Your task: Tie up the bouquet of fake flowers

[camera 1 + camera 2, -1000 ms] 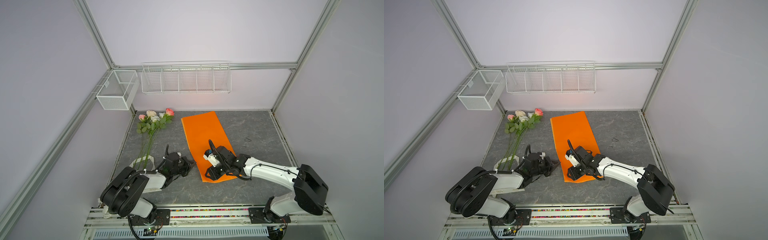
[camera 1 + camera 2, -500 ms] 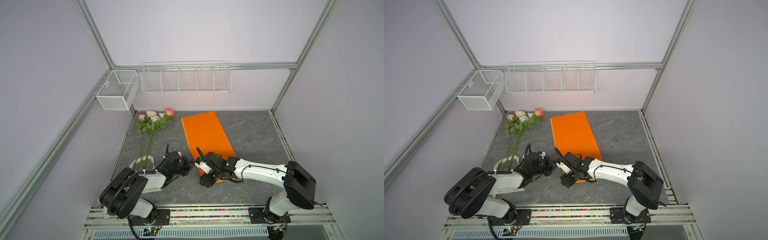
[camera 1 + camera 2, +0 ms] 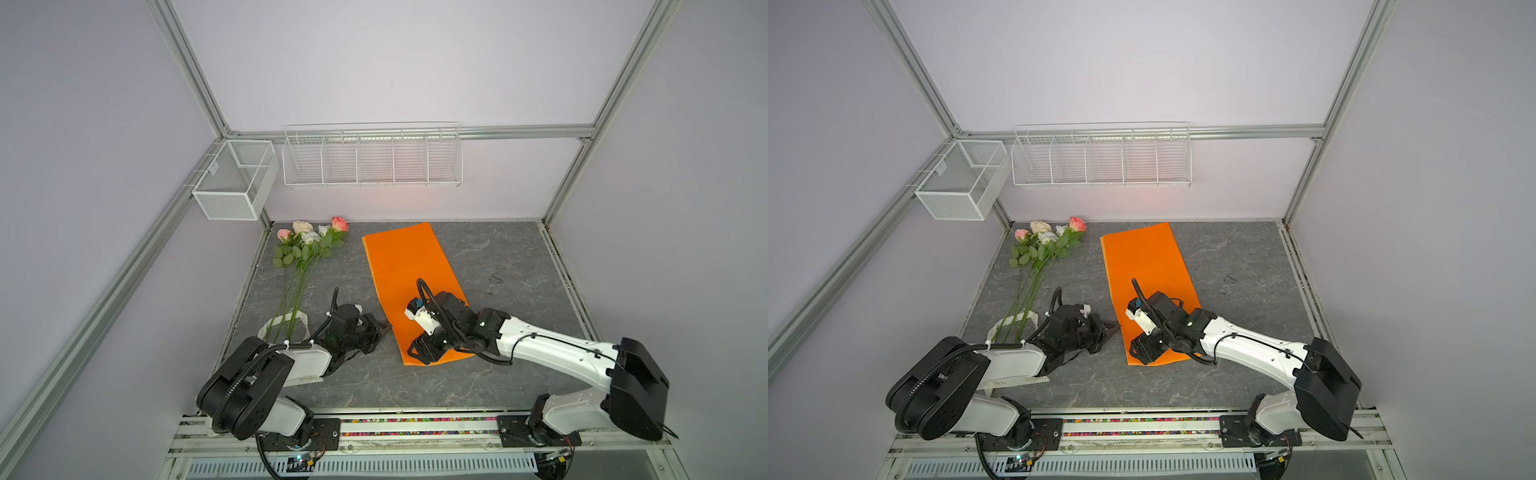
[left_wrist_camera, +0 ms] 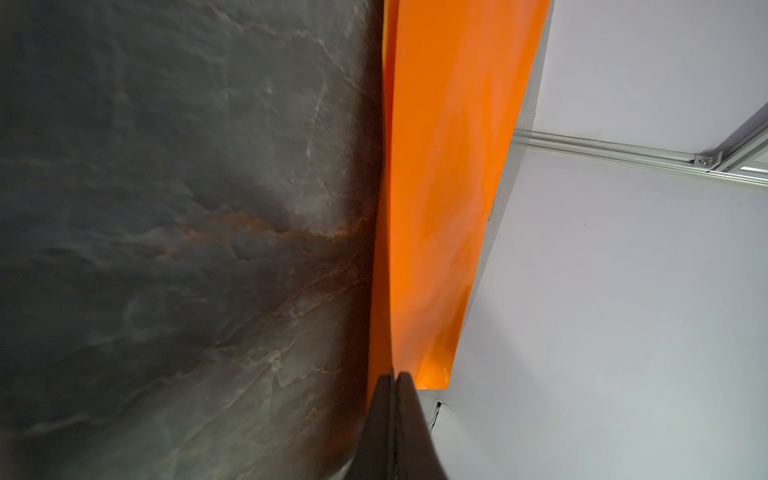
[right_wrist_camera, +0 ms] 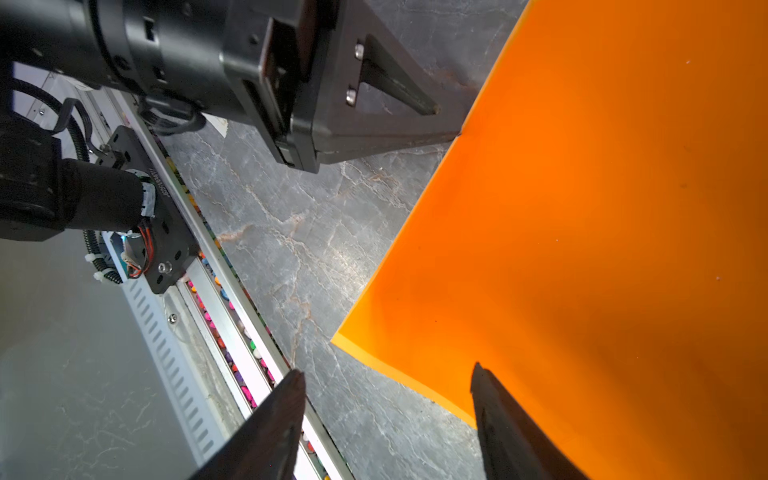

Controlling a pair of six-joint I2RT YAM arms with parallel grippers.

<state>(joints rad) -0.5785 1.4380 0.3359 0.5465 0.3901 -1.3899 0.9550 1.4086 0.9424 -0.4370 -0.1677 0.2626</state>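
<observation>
This is a robotics lab test cell, not a home or a shop. An aluminium frame (image 3: 199,83) of bolted profiles boxes in the space, and plain pale lilac panels (image 3: 395,62) close it on three sides. The dark stone-patterned surface (image 3: 498,266) fills its floor. Two white-and-black robot arms, the left arm (image 3: 299,365) and the right arm (image 3: 552,349), are bolted to a metal rail (image 3: 415,424) along the front edge, with a slotted cable duct (image 3: 374,467) below it. Bare red and black wires (image 5: 139,249) show at one arm's base. A white wire rack (image 3: 372,158) and a mesh basket (image 3: 232,183) hang from the frame.
</observation>
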